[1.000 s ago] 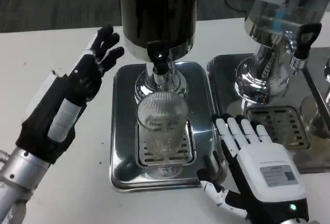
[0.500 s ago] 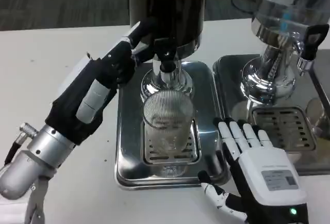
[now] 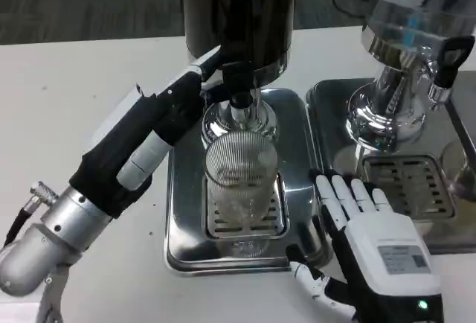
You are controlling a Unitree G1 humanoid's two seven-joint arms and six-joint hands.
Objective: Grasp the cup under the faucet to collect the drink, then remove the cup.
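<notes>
Cup (image 3: 239,181) sits on the drip tray (image 3: 182,211) under the faucet (image 3: 239,88). My right hand (image 3: 372,245) is spread just right of it; left hand (image 3: 178,100) reaches the tap, grip unclear. Ribbed clear plastic, probably light; I'd wrap mid-wall.

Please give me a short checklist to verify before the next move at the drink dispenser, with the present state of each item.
1. Cup stands upright on the drip tray, under the faucet: ok.
2. Left robot hand has reached the faucet area: ok; whether its fingers press the tap lever: cannot tell.
3. Right robot hand holds the cup: not ok; it rests beside the cup with fingers open, apart from it.
4. Drink is flowing into the cup: not yet.
5. Cup fill level: cannot tell; the ribbed glass looks about empty.
</notes>
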